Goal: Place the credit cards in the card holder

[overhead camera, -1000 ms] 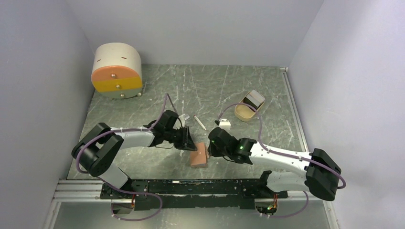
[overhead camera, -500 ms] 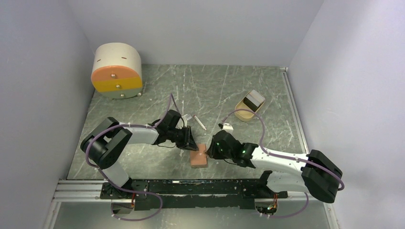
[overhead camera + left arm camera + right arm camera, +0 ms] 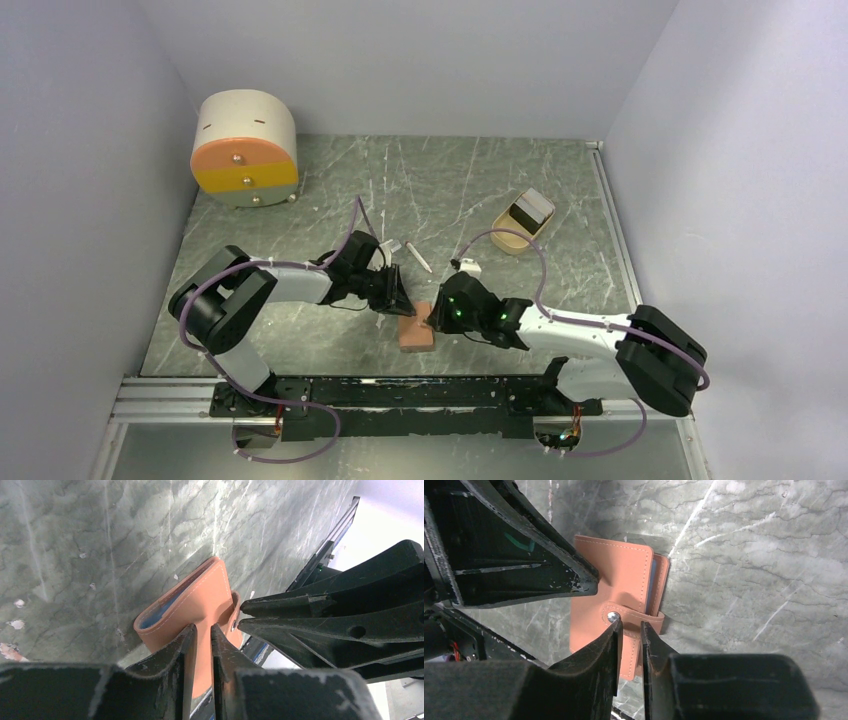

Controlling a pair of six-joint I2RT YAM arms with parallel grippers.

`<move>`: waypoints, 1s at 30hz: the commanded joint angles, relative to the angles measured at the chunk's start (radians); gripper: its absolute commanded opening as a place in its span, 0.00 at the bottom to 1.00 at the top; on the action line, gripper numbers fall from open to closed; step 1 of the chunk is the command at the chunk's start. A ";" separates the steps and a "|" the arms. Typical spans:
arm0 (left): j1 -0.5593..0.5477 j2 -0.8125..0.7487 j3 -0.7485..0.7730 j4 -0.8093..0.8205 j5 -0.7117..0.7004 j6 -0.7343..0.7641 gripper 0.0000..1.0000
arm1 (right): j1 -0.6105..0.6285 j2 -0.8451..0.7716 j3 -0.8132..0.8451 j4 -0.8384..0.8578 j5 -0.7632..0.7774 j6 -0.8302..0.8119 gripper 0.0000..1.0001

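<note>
The card holder, a closed tan leather wallet with a snap strap, lies on the table between both grippers. It shows in the left wrist view and in the right wrist view. My left gripper is shut, its tips on the holder's far left edge. My right gripper is slightly open, its tips at the snap on the strap. A black credit card with a white band stands in a tan oval tray at the back right.
A thin white pen-like stick lies just behind the holder. A small white camera sits on my right gripper. A round cream and orange drawer box stands at the back left. The metal rail runs along the near edge.
My right gripper has moved left, up against the holder's strap side. My left arm has drawn in slightly and its gripper stays at the holder's left edge. The holder has barely shifted.
</note>
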 commanded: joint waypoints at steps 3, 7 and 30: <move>-0.008 0.011 -0.026 0.018 0.005 0.002 0.23 | -0.008 0.009 0.047 0.000 0.009 -0.009 0.28; -0.007 0.010 -0.026 0.018 0.005 0.002 0.23 | -0.010 0.037 0.066 -0.003 0.001 -0.014 0.28; -0.008 0.012 -0.033 0.023 0.006 0.000 0.22 | -0.008 0.109 0.069 0.032 -0.057 -0.025 0.15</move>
